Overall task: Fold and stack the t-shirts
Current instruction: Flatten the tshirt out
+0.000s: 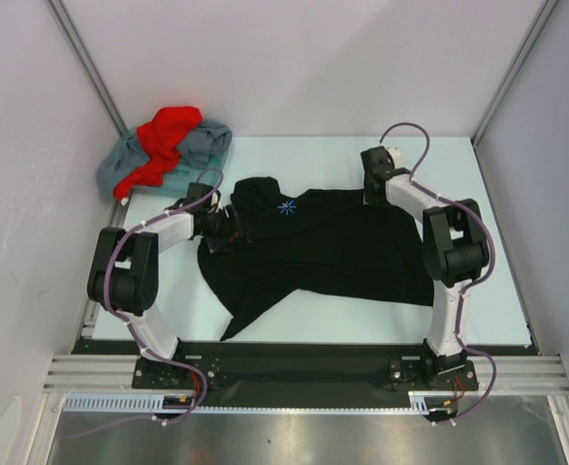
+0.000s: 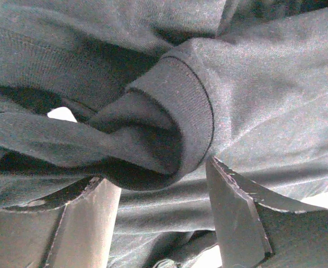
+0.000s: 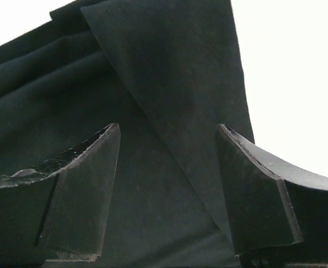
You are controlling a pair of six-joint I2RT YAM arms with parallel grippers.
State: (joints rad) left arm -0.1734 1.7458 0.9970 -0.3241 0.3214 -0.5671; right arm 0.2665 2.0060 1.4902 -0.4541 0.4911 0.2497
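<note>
The black t-shirt (image 1: 332, 247) lies rumpled across the middle of the table, its starburst logo (image 1: 286, 207) facing up near the collar. My left gripper (image 1: 228, 225) is at the shirt's left side by the collar. In the left wrist view it (image 2: 155, 178) is open, with bunched black cloth and the ribbed collar (image 2: 191, 106) just past the fingertips. My right gripper (image 1: 374, 197) is at the shirt's far right corner. In the right wrist view it (image 3: 168, 131) is open over a folded flap of the shirt (image 3: 175, 84). The red shirt (image 1: 168, 131) lies crumpled on the grey-blue shirt (image 1: 209, 143) at the far left.
The pale table surface (image 1: 313, 160) is walled in by white panels at the back and both sides. The two-shirt heap sits in the far left corner, in a blue plastic bin. A black rail (image 1: 294, 354) runs along the near edge at the arm bases.
</note>
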